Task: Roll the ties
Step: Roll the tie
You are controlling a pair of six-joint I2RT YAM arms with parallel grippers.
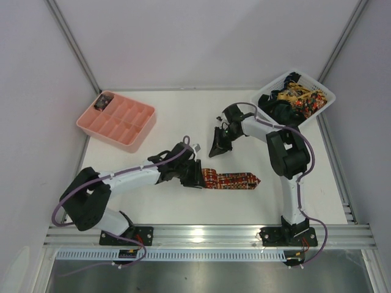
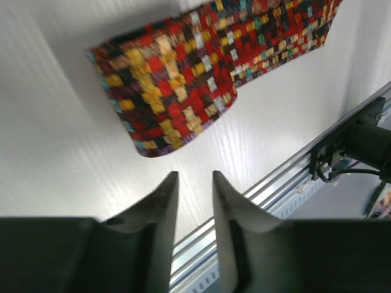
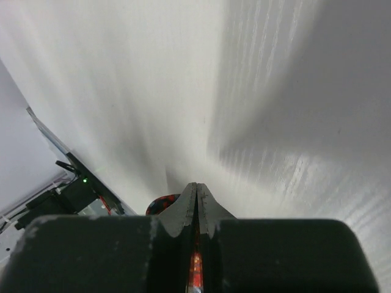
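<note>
Left wrist view: my left pincer (image 2: 194,183) stands parted, unladen, the patterned tie (image 2: 183,79) lying just ahead of its tips; right pincer (image 3: 197,186) clenched shut

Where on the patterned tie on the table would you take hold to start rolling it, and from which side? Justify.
Probably the blunt left end of the patterned tie: it is folded over and lifts slightly off the table, offering an edge to pinch. Come from the left, where the open left end effector faces it. The pointed tip lies flat.
</note>
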